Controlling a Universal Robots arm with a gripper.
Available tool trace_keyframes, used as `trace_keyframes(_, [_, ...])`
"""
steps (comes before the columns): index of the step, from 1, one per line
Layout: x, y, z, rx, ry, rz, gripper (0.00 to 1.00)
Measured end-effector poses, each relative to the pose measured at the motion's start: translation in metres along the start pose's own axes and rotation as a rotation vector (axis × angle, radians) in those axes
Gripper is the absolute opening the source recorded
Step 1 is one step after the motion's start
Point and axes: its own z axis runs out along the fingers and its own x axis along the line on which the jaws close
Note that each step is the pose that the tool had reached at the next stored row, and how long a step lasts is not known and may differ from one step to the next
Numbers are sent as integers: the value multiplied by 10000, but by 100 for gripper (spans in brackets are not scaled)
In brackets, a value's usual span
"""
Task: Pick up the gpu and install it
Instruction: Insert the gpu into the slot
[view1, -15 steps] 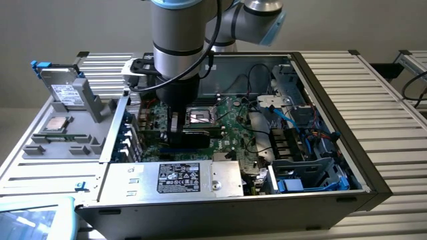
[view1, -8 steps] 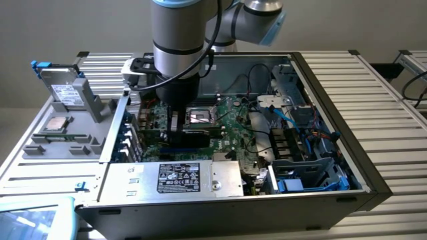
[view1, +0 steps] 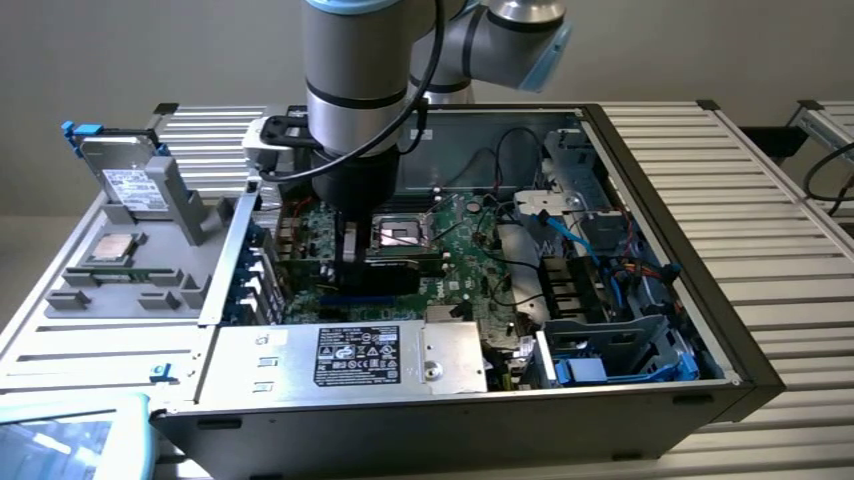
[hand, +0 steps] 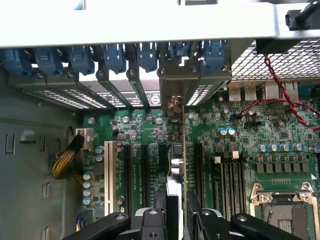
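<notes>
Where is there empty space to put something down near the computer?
The bare slatted table on the exterior view's right of the computer case is free. Inside the case it is crowded: motherboard, cables, and the gripper holding the gpu.

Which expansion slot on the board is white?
The slot beside the yellow-sleeved cable, with black slots between it and the gpu; every other slot is black except a blue one next to the gpu.

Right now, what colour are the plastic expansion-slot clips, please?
The plastic expansion-slot clips are blue, clearest in the wrist view.
</notes>
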Motion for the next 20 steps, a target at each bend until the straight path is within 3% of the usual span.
trace_keyframes(20, [-34,57,10,-1,1,0,28])
